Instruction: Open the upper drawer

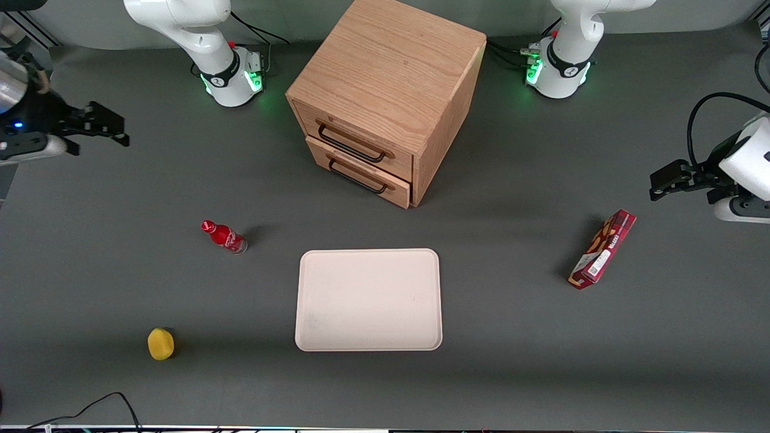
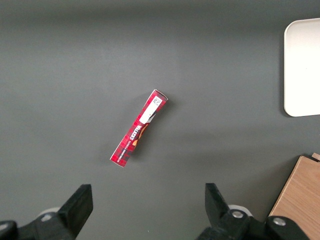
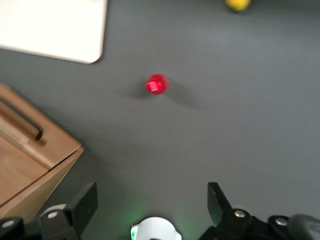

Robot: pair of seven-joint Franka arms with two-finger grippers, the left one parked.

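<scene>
Red bottle nearest — tool (empty) agape.

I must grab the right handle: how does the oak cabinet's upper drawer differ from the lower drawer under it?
The upper drawer sits directly under the cabinet's top; the lower drawer sits beneath it, nearest the table. The lower drawer's front stands slightly proud of the upper's. Both look shut, oak-fronted, with black wire handles. The open gripper hangs toward the working arm's end, touching neither.

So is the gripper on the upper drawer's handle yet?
Apart. In the front view the gripper hangs open above the table at the working arm's end, with bare table between it and the upper drawer, which sits shut.
</scene>
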